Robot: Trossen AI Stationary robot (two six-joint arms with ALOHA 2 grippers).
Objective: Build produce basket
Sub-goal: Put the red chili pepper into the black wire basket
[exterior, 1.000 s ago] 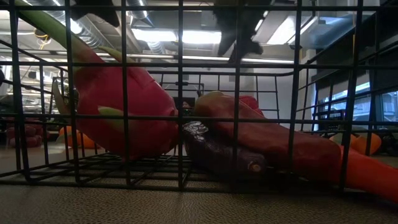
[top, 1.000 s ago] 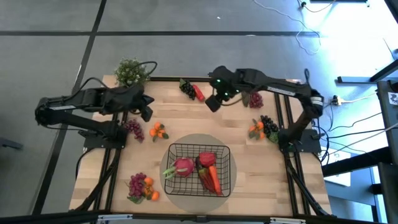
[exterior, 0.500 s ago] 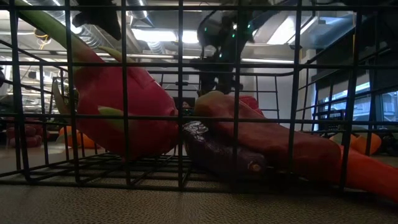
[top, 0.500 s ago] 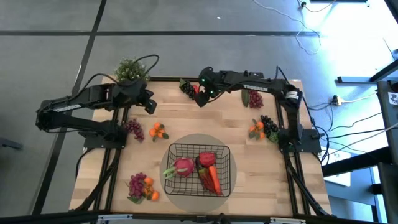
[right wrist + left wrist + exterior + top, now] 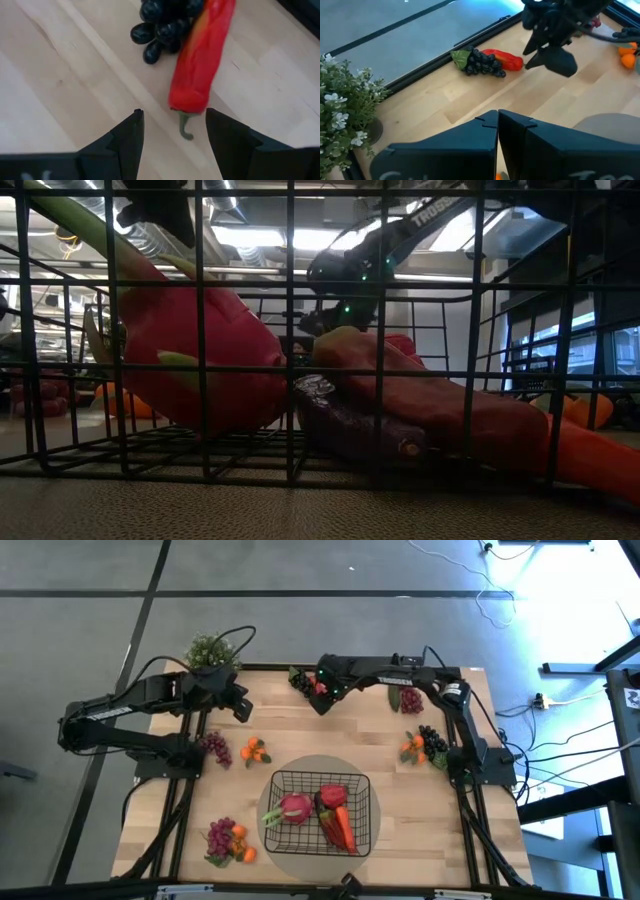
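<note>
Nearest the low camera stands the black wire-mesh basket (image 5: 320,810), rectangular with rounded corners, on a round grey mat (image 5: 385,840) at the front of the pale wooden table (image 5: 300,735). It already holds a pink dragon fruit with green-tipped scales, a dark eggplant (image 5: 350,425), a red pepper (image 5: 420,395) and an orange carrot (image 5: 343,826), heaped together in its middle, so it sits well apart from both sets of fingers as the drop-off point.

Farther back, the left gripper (image 5: 240,710) hangs above the table with its two dark fingers (image 5: 485,135) clenched on nothing; it appears to wait clear of the working side, near a bushy green potted plant (image 5: 208,653). A purple grape bunch (image 5: 214,747) and small oranges (image 5: 254,751) lie on the wood close to it, untouched.

At the far edge, the right gripper (image 5: 172,125) is reached forward over a long glossy red chili pepper (image 5: 201,57). Its fingers (image 5: 127,137) are spread apart and hold nothing; the pepper's curled green stem points into the gap between them, the body running away from the fingertips. A black grape bunch (image 5: 165,22) lies touching the pepper beyond the left fingertip. The spread seems set to straddle the pepper's narrow stem end, likely the next piece for the basket.
</note>
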